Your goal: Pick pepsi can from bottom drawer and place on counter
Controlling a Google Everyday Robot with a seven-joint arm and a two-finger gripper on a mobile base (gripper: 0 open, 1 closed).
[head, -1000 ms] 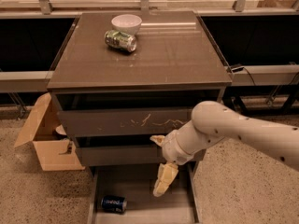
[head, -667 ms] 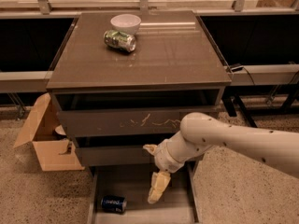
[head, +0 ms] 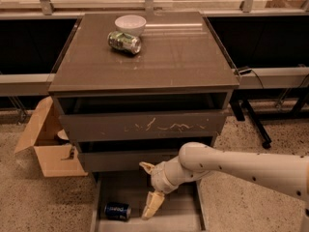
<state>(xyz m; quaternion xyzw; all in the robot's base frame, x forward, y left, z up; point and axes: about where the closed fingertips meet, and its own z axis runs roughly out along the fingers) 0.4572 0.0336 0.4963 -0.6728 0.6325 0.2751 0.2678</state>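
The pepsi can (head: 117,210), blue with white lettering, lies on its side at the front left of the pulled-out bottom drawer (head: 179,212). My gripper (head: 146,191) hangs over the drawer just right of the can, apart from it. Its cream fingers (head: 152,205) are spread open and hold nothing. The white arm reaches in from the right. The counter (head: 164,57) is the glossy grey-brown top of the cabinet above.
A green and silver can (head: 124,41) lies on the counter beside a white bowl (head: 130,24) at the back left. Two drawers, the upper one scratched, stand above the gripper. An open cardboard box (head: 48,146) sits on the floor at the left.
My arm and gripper have moved down and a little left over the bottom drawer, closer to the pepsi can. The can has not moved.
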